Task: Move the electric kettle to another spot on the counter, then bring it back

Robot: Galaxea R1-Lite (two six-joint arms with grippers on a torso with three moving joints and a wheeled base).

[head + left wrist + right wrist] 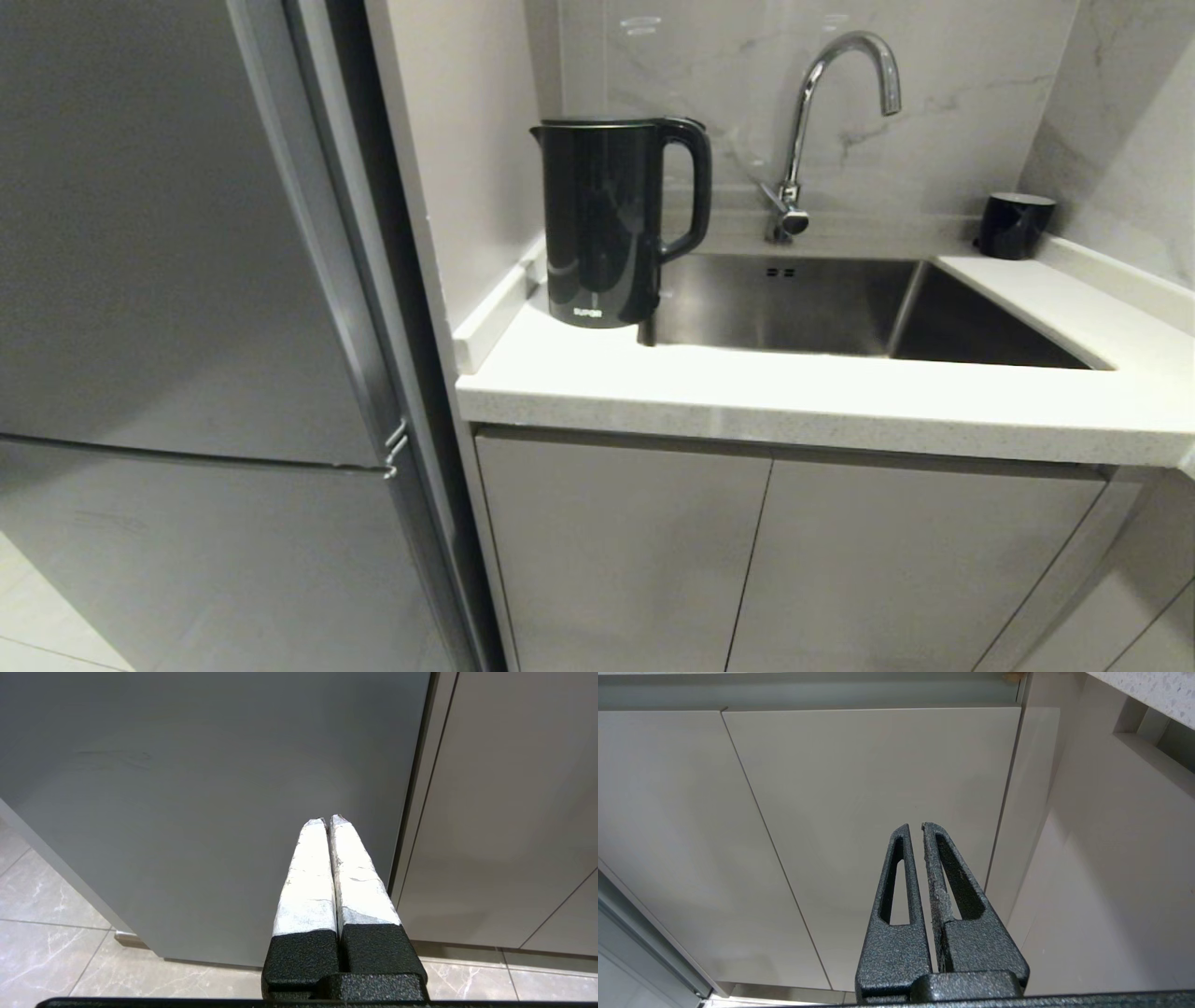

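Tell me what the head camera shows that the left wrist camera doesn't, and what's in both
Only the head view shows the electric kettle standing upright on the counter at the left end of the sink, plus the faucet and a small black cup at the back right. Only the left wrist view shows the left gripper, fingers shut on nothing, down by the tiled floor. Both show the grey fridge front and the pale cabinet doors beside it.

Before me, pale marble-veined wall tiles [934, 112]; a grey fridge [140, 280] on my left; beige cabinet doors [616, 551] below; marbled floor tiles [46, 905] underfoot.
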